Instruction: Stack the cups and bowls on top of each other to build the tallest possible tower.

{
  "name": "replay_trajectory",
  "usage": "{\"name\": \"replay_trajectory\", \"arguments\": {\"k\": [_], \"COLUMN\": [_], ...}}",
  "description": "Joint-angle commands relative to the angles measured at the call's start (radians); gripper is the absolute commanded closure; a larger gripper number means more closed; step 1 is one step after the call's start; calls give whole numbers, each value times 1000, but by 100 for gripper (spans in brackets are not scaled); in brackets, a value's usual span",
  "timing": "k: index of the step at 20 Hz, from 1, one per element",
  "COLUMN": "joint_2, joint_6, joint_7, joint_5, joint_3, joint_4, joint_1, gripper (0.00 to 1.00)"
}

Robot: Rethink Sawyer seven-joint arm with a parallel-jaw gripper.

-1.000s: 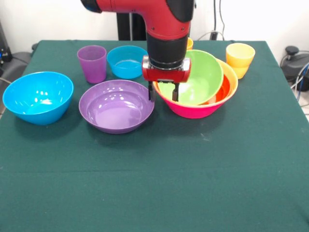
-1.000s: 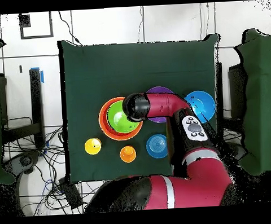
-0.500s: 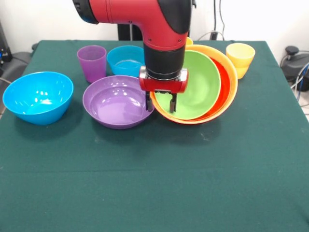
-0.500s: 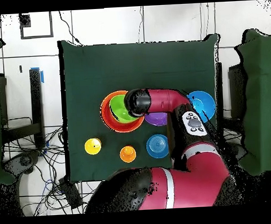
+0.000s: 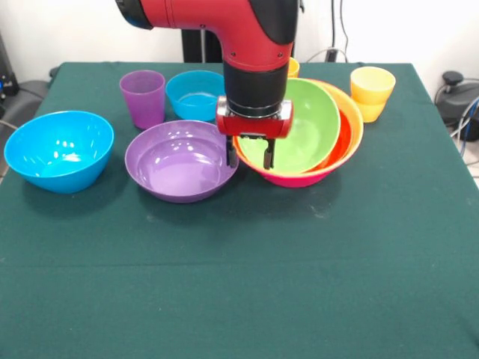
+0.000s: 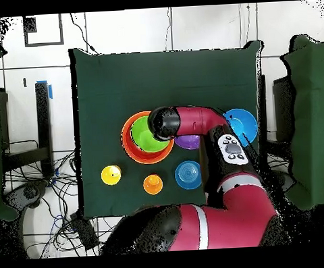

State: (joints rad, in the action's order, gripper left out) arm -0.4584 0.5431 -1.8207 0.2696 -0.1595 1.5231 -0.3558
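Tower (image 5: 318,142) of nested bowls sits tilted on the green table (image 5: 299,284), just right of the purple bowl (image 5: 179,161): a green bowl (image 5: 307,120) inside a red-orange bowl (image 5: 343,138), inside an orange bowl (image 5: 356,120), with the pink bowl (image 5: 292,178) outermost. The gripper (image 5: 250,152) hangs over the tower's left rim, its fingers (image 5: 268,153) fully open astride that rim, one near the purple bowl, one inside the green bowl; they do not pinch the rim. Behind the purple bowl stand a purple cup (image 5: 143,98) and a small blue bowl (image 5: 194,95). A large blue bowl (image 5: 58,149) lies to its left. A yellow cup (image 5: 372,86) stands behind the tower's right side.
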Motion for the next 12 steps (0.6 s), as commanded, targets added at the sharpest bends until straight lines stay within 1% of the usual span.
{"name": "replay_trajectory", "arguments": {"k": [1,3,6,12], "joint_2": [-22,-22,-48,-193], "joint_6": [44,46,68,192], "joint_7": [62,66,72,88], "joint_5": [45,46,39,-19], "joint_3": [-77,-81,-85,-109], "joint_4": [-17,-18,-2,78], "joint_1": [14,10,6,-8], "gripper": [0,0,0,0]}}
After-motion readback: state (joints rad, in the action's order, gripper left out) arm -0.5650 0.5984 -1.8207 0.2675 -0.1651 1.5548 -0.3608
